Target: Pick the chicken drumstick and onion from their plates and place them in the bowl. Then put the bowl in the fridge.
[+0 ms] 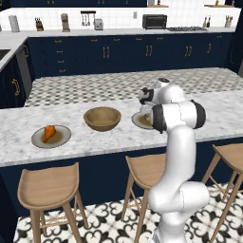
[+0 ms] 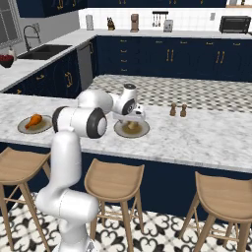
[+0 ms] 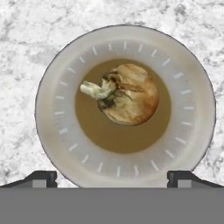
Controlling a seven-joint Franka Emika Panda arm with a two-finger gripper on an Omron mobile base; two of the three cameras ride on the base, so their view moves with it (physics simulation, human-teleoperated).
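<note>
Hand view showed the hand (image 3: 112, 177) spread wide, empty, above the onion (image 3: 127, 94) on its plate (image 3: 192, 127). Left along the tabletop (image 1: 95, 137) sat the bowl (image 1: 102, 118), then the drumstick (image 1: 49, 133); two shakers (image 2: 177, 110), probably, stood right.

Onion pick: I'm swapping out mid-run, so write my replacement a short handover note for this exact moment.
Gripper: open, empty, above the onion on its plate.
Chicken drumstick lies on the other plate, far side of the bowl.
Bowl sits on the marble counter between the plates; nothing visible inside.
Done: nothing placed.
Left: both items into the bowl, then bowl to fridge.
</note>
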